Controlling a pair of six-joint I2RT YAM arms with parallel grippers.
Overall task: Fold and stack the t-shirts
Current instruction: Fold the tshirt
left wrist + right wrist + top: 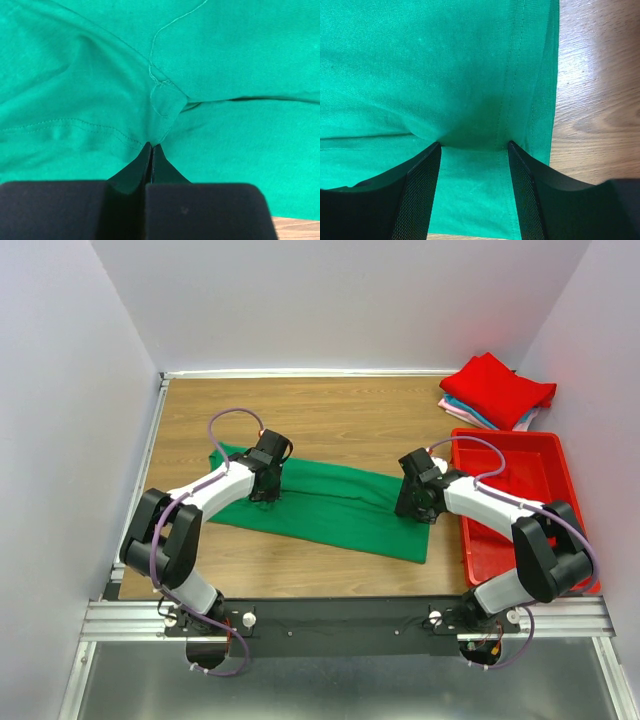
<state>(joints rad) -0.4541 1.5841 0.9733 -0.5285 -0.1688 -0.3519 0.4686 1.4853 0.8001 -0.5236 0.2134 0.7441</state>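
Robotics lab cell. Blank pale panel walls box in a wood-grain table on three sides. The left arm and right arm are bolted to an aluminium extrusion rail at the near edge. Exposed purple cables, red plastic bin alongside.
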